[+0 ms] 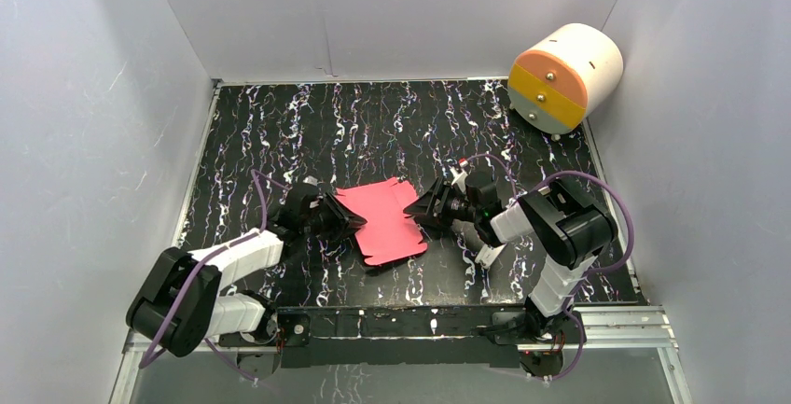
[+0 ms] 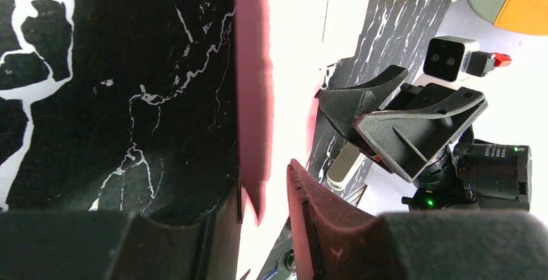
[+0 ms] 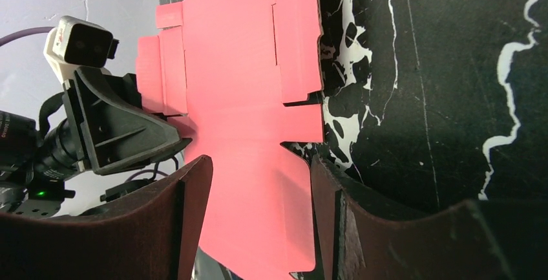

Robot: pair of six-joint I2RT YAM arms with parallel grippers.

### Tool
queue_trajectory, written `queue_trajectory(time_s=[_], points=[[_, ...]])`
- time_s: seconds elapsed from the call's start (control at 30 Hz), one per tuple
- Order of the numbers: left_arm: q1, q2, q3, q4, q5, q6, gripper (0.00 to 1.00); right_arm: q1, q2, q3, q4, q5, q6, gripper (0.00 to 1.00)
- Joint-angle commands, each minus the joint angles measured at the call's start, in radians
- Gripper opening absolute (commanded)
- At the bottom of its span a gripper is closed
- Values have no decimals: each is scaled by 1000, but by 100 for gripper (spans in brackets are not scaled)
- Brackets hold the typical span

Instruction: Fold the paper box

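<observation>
Unfolded box (image 1: 387, 222) between my left gripper (image 2: 263, 180) and right gripper (image 3: 262, 163).
Left jaws parted astride its edge; right jaws spread wide over it, apparently not gripping.

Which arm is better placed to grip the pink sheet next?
Probably left: the sheet has its edge between the parted jaws of the left gripper. The right gripper, open wider, also has the sheet's edge between its jaws.

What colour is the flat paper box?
The paper box is plain pink-red, clearest in the right wrist view.
</observation>
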Motion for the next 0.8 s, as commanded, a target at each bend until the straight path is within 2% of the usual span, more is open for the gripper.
queue_trajectory(time_s=[0.0, 0.2, 0.33, 0.77], points=[[7, -53, -22, 71, -17, -53, 25, 0, -2, -17, 61, -17, 7, 66], [10, -75, -38, 106, -21, -69, 8, -2, -16, -19, 60, -19, -1, 66], [13, -113, -73, 152, -15, -88, 2, -7, -26, -19, 60, -19, -7, 66], [22, -192, -143, 299, 52, -101, 0, -79, -53, -20, 119, -75, 0, 67]])
